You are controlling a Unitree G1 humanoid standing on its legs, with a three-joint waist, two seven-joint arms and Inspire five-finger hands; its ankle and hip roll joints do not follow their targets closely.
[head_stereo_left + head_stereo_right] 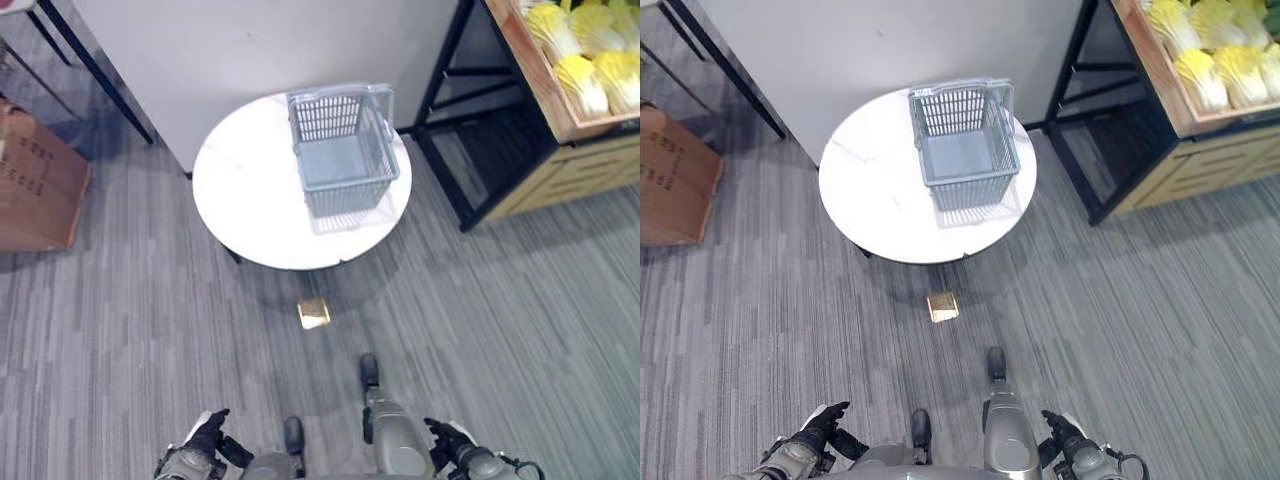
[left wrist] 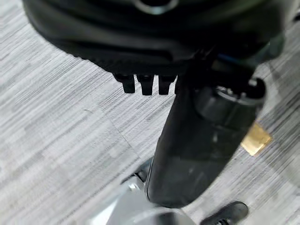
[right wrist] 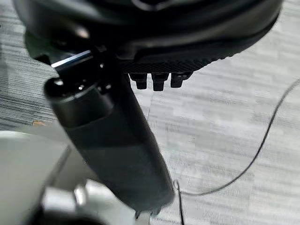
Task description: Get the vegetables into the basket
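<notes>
While upright, basket (image 1: 343,150) on table (image 1: 240,200).

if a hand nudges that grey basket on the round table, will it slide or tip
Probably slides: the basket sits flat on the smooth white round table. It looks empty with slatted plastic walls, so likely light and easily shoved. A push high on its rim might tip it, and it stands close to the table's far edge.
</notes>
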